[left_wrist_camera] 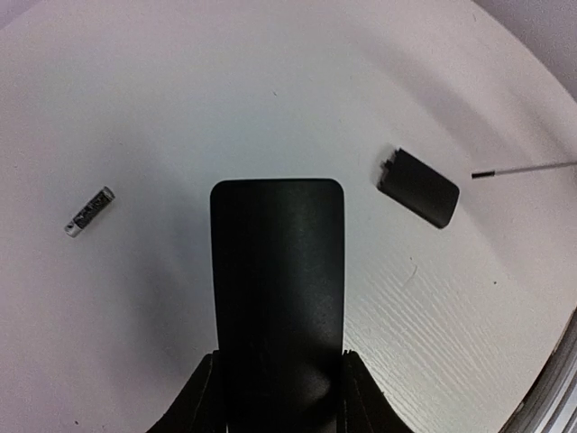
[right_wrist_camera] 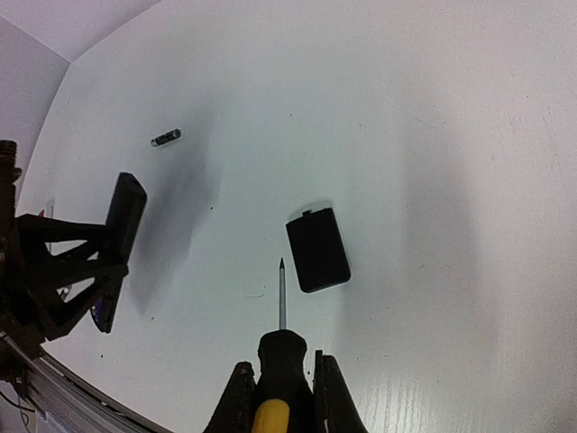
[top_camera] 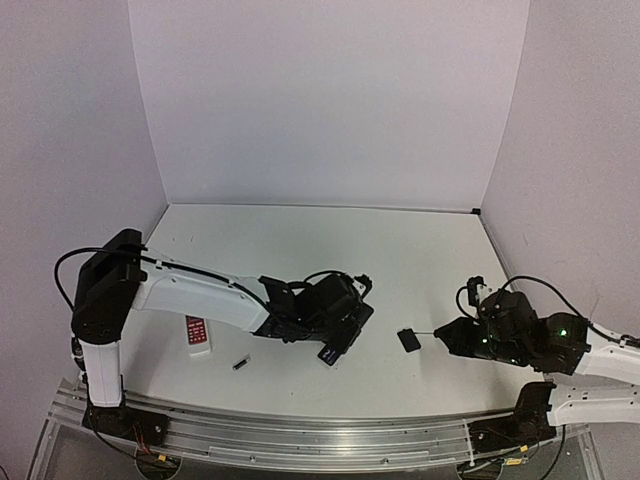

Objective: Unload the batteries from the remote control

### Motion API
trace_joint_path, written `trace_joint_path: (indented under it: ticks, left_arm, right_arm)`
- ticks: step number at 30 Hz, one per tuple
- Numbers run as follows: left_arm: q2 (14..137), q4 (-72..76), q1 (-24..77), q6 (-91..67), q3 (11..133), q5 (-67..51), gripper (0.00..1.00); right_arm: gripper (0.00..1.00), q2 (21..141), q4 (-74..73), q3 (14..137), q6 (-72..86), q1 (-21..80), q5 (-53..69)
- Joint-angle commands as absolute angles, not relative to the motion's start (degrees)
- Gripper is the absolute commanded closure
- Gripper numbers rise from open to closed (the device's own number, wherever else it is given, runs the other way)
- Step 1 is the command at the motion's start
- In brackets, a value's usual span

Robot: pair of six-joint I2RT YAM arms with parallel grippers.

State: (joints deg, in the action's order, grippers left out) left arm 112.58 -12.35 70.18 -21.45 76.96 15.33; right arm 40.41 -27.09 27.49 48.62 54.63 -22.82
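your left gripper (left_wrist_camera: 278,401) is clenched on the remote (left_wrist_camera: 278,271), its fingers pressing the two long edges. the remote is black and is held tilted over the table (left_wrist_camera: 270,81), near the table's middle in the top view.

one battery (left_wrist_camera: 89,211) lies loose on the table, left of the remote and well apart from it. in the top view it rests between the remote and a white device (top_camera: 198,335) with a red patch, a little closer to the near edge than either. you cannot tell whether any battery is inside the remote, because its compartment faces away from every camera.

the cover (left_wrist_camera: 417,187), flat and black, lies on the table to the right of the remote and does not touch it.

your right gripper (right_wrist_camera: 281,397) is clamped on the screwdriver (right_wrist_camera: 281,347), gripping its black and yellow handle. the thin shaft points away from the gripper, and its tip sits just beside the cover's edge.
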Motion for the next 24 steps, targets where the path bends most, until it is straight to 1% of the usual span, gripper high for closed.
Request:
trace_joint_path:
  ticks: [1,3,7,12,14,19,21,24]
  left_arm:
    - [102.85,4.41,68.05,-25.47,67.43,17.52,0.99]
    - [99.49,12.22,65.85,-28.20,61.98,15.24,1.00]
    - [94.32,26.99,58.31,-36.47,51.79,5.89,1.00]
    - [91.82,48.62,55.45,-34.58,40.29,3.18,1.00]
    - [92.45,55.76,53.27,-35.18,36.93,0.64,1.00]
    - [98.30,85.89,46.88,-44.29,29.03,-10.81,1.00]
    - [101.15,92.67,45.75,-45.56,28.61,-12.80,1.00]
    - [104.71,97.69,44.78,-47.33,30.14,-18.73,1.00]
  right_arm:
    - [1.00,39.47,-26.81,28.93,49.52,54.62,-25.04]
    - [1.00,39.56,-26.81,28.99,49.70,54.60,-25.13]
    - [1.00,39.24,-26.81,29.07,49.87,54.60,-24.83]
    - [1.00,38.58,-26.81,28.89,49.59,54.60,-25.09]
    - [1.00,38.51,-26.81,28.92,49.35,54.60,-25.13]
    - [1.00,38.32,-26.81,29.34,48.19,54.64,-24.58]
    - [1.00,37.96,-26.79,29.43,47.79,54.64,-24.22]
    - [1.00,37.10,-26.79,29.16,47.09,54.64,-23.94]
